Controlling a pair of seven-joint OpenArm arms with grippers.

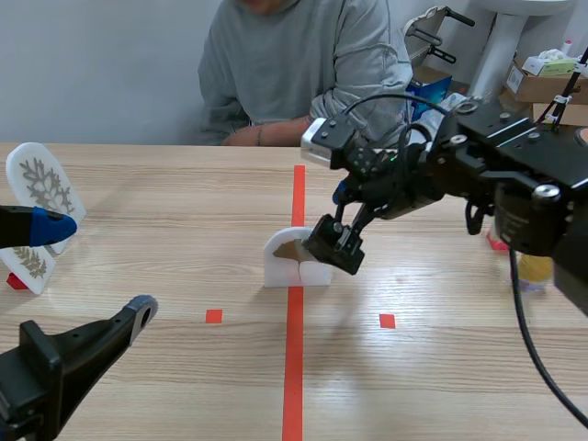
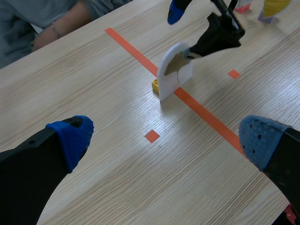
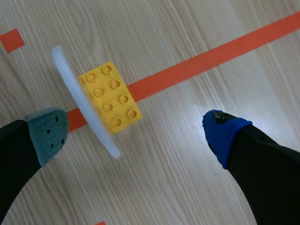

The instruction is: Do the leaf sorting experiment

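My right gripper [image 3: 134, 135] hangs released, spread wide, above a thin round-topped white card [image 3: 82, 105] backed by a studded yellow brick [image 3: 110, 96].

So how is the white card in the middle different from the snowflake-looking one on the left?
The middle card shows a solid brown leaf; the left card a pale, branching one. The middle card stands on the red tape line against a yellow brick, the open right gripper over it; the left card stands by the left edge of the table. Both are rounded, white, standing.
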